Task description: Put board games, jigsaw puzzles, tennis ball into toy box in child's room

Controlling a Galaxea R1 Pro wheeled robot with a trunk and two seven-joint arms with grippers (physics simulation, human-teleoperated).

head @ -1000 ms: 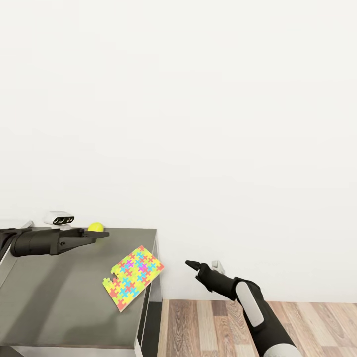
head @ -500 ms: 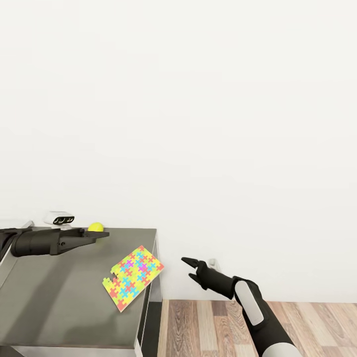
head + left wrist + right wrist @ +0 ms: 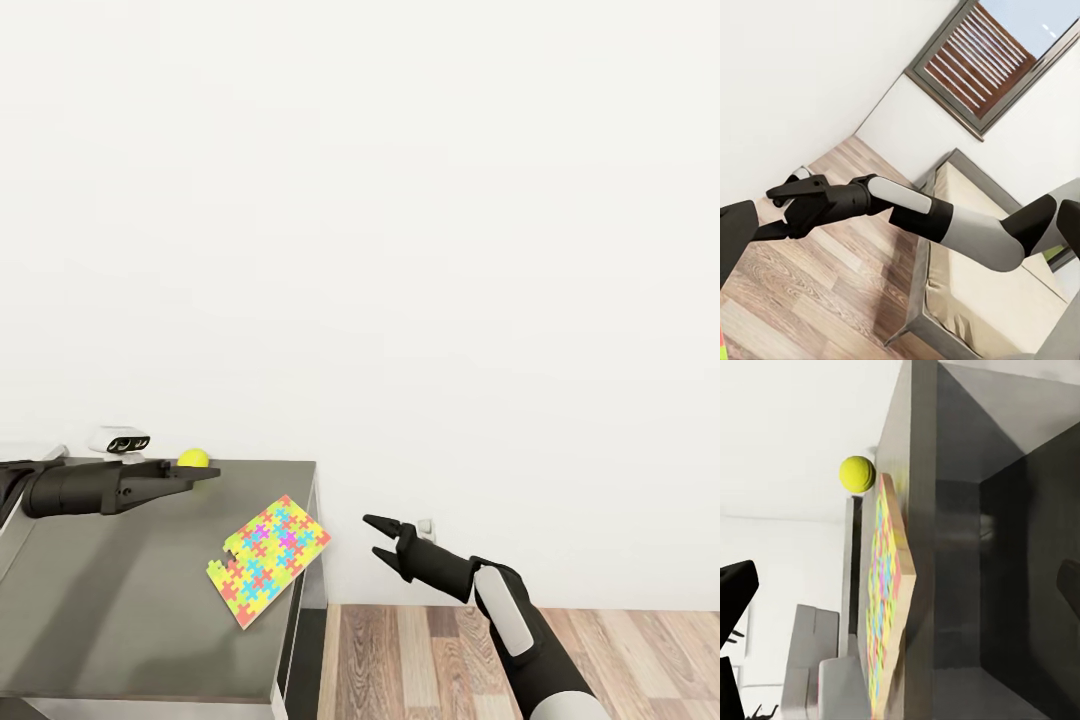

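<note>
From the head camera, the dark grey wing of the table (image 3: 120, 620) carries one jigsaw puzzle (image 3: 268, 559) lying flat near its right edge, one corner jutting just past it, with the tennis ball (image 3: 193, 459) at the far back edge by the wall. The left gripper (image 3: 205, 474) reaches out level over the tabletop with its tip just beside the ball; its fingers look drawn together and hold nothing, though the angle makes this hard to confirm. The right gripper (image 3: 378, 537) hangs off the table's right end above the wood floor (image 3: 600, 660), pointed at the puzzle. Over the last second it has crept a little toward the table and its fingers have spread apart, so it now stands parted and empty, which reads as readying to take the puzzle by its overhanging edge. In the left wrist camera, the right arm (image 3: 907, 214) crosses the picture above the plank floor, with the bed (image 3: 997, 300) and a slatted window (image 3: 982, 60) behind it. In the right wrist camera, the puzzle (image 3: 889, 600) shows edge-on resting on the table (image 3: 945, 547), the ball (image 3: 857, 474) beyond it, nothing yet between the fingertips (image 3: 736, 585).
</note>
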